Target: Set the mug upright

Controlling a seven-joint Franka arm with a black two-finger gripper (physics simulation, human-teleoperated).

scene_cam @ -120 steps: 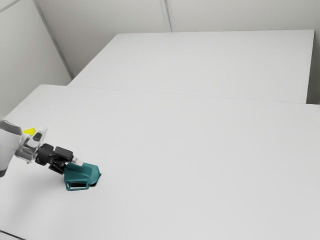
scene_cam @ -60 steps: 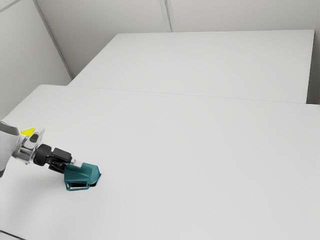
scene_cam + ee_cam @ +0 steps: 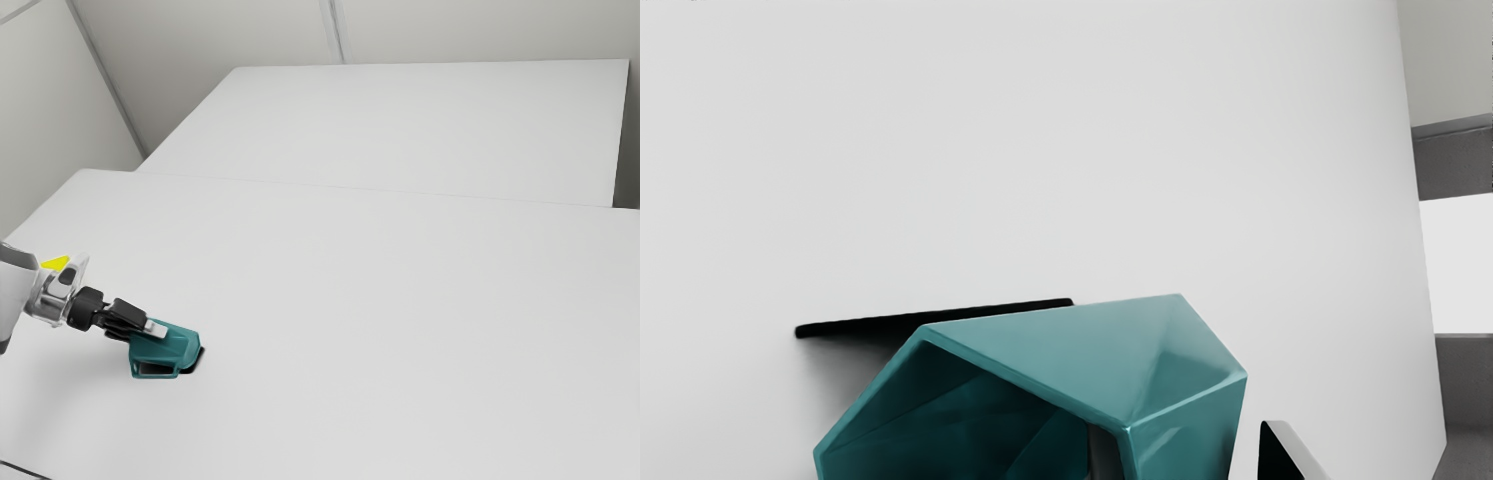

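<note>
Now the mug (image 3: 165, 348) has shifted.

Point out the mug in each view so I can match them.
Exterior view: the mug is in the lower left, at the gripper.
Wrist view: the mug is beside the black patch, its hollow mouth showing, cut off by the picture's edge.
Shared landmark: that black patch, on the white table.
</note>
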